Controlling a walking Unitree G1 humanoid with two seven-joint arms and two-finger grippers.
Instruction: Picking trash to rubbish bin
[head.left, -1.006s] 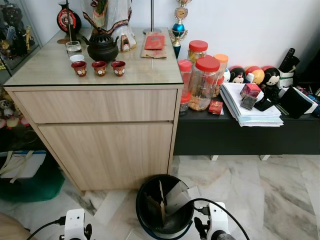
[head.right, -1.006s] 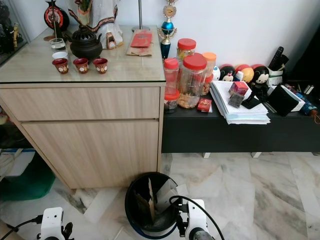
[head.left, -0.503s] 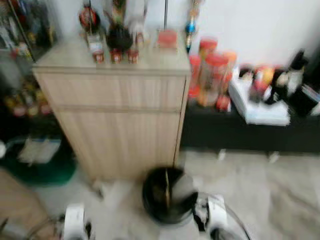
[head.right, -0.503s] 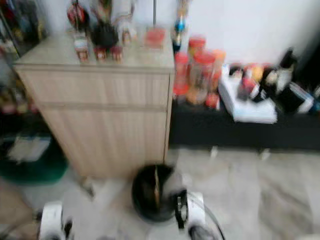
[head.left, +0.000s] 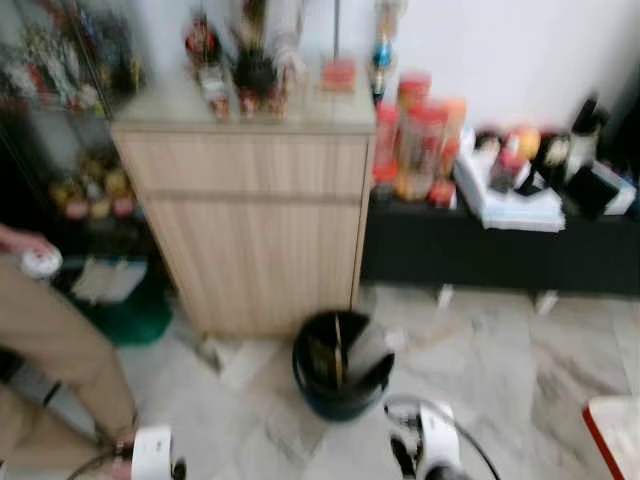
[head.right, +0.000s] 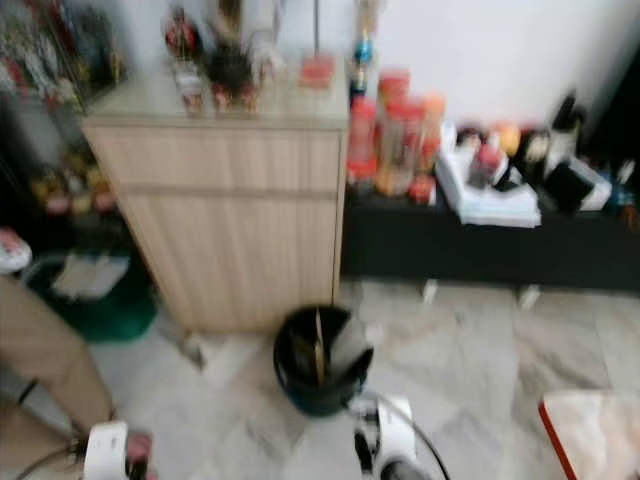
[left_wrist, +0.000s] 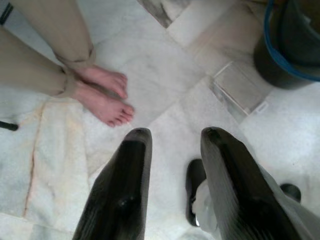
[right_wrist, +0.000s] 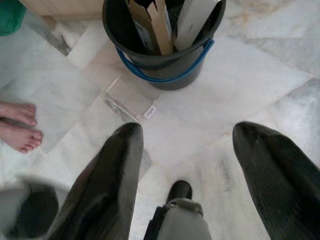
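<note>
No text, label or number is legible on anything here.

Bin (head.left: 342, 364) before cabinet (head.left: 258, 228), person (head.left: 45, 340) left

The pale marble floor (right_wrist: 260, 85) carries a black bucket (right_wrist: 165, 65) with a blue handle, holding cardboard and paper. A clear flat plastic piece (right_wrist: 129, 97) lies on the tiles just beside it. A person's bare feet (left_wrist: 102, 95) stand on the floor, and a wooden cabinet (head.left: 260, 230) stands behind the bucket.
</note>
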